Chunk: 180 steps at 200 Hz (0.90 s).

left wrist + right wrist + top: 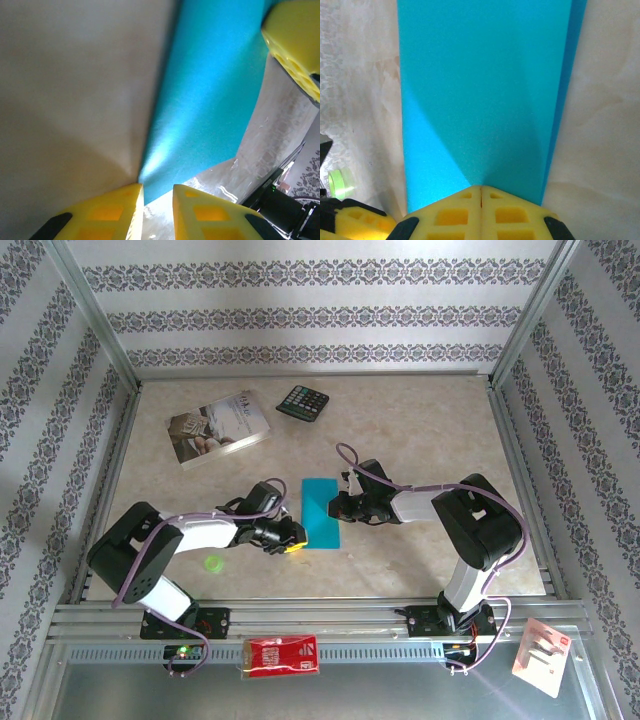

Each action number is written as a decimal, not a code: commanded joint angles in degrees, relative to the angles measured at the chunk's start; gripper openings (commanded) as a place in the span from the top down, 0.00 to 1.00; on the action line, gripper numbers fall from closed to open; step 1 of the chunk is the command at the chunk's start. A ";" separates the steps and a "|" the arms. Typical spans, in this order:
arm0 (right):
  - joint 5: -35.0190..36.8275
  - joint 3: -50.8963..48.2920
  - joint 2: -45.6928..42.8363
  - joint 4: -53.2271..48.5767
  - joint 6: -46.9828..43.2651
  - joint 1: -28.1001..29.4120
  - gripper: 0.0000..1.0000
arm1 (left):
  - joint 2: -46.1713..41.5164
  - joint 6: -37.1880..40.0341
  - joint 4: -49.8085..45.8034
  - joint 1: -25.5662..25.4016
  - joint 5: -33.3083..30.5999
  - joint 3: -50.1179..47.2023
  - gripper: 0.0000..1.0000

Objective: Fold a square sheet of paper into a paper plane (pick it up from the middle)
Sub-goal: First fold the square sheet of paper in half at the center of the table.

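Note:
The square sheet of paper [320, 511] lies flat mid-table, folded into a narrow turquoise rectangle [480, 90]; a lower layer's edge shows along one long side. My left gripper [290, 542] sits at the sheet's near left corner. In the left wrist view its yellow fingers stand slightly apart, so the left gripper [157, 192] is open, with the paper's [210, 90] corner just beyond the gap. My right gripper [340, 506] is at the sheet's right edge. Seen from the right wrist, this gripper [481, 189] is shut, its joined tips resting on top of the paper.
A pale book [217, 428] and a black calculator [303, 402] lie at the back. A small green ring [212, 563] sits near the left arm. A red packet [283, 655] and a white card [541, 650] lie beyond the near rail.

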 commanded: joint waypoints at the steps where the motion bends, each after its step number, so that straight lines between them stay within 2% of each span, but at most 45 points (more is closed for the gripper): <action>1: 8.10 -3.45 3.76 -10.59 -1.95 -1.46 1.00 | -3.42 1.10 -3.53 2.85 -0.19 -0.66 0.78; 41: 8.03 -3.36 3.42 -10.48 -1.91 -1.46 1.00 | -3.59 2.01 -1.78 2.79 1.98 4.67 0.77; 96: 8.23 -3.83 2.63 -10.39 -1.47 -1.45 1.00 | 6.61 5.36 -4.03 3.02 1.00 13.42 0.81; 180: 7.69 -5.55 0.28 -9.01 0.97 -0.97 1.00 | 12.97 7.30 -4.47 3.43 2.36 14.79 0.85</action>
